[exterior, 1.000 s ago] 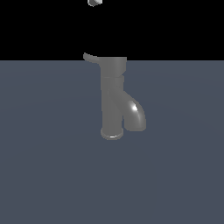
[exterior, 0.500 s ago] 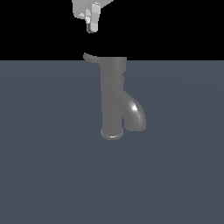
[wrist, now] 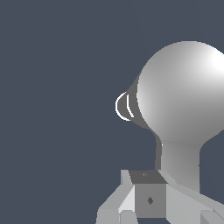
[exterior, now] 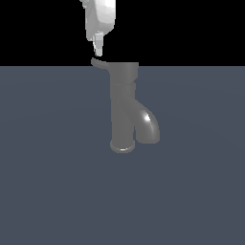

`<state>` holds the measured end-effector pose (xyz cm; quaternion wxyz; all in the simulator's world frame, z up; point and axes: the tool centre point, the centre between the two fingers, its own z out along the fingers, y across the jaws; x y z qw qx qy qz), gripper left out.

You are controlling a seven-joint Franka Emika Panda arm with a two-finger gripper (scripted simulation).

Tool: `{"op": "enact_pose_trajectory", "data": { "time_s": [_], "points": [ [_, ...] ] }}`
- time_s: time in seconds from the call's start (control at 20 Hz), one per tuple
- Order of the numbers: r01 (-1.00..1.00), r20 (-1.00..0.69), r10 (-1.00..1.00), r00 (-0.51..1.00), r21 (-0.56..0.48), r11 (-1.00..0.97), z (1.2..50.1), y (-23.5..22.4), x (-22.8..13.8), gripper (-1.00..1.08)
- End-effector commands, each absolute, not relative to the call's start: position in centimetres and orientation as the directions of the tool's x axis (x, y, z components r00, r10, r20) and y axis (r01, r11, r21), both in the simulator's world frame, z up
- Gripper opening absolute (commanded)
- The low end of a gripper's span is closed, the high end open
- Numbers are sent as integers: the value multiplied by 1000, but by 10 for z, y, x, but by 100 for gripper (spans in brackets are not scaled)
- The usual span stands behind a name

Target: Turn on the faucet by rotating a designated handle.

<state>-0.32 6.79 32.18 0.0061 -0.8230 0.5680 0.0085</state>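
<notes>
Faucet (exterior: 125, 107): upright mid-floor (exterior: 48, 191), spout at 4 o'clock.
Handle (exterior: 99, 62): juts from the cap toward 9 o'clock.
Gripper (exterior: 97, 48): just above the handle tip, fingers look pressed together, holding nothing.

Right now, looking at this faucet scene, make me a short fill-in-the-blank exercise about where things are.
1. The hand hovers just ____ the tip of the handle.
2. The handle sticks out from the ____ of the faucet.
3. In the exterior view, the spout curves toward the view's ____.
4. The hand is holding ____.

Missing words: above; top; right; nothing
</notes>
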Motion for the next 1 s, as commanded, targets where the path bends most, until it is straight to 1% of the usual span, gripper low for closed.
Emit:
{"op": "enact_pose_trajectory", "data": {
  "time_s": [0.0,0.35,0.7,0.95],
  "points": [
    [-948,-14,-948,317,0,-317,314,71,3,-100],
    [-966,-2,-966,257,0,-257,300,76,13,-100],
    [-969,0,-969,248,0,-248,298,77,15,-100],
    [-969,0,-969,249,0,-249,298,77,3,-100]
  ]
}}
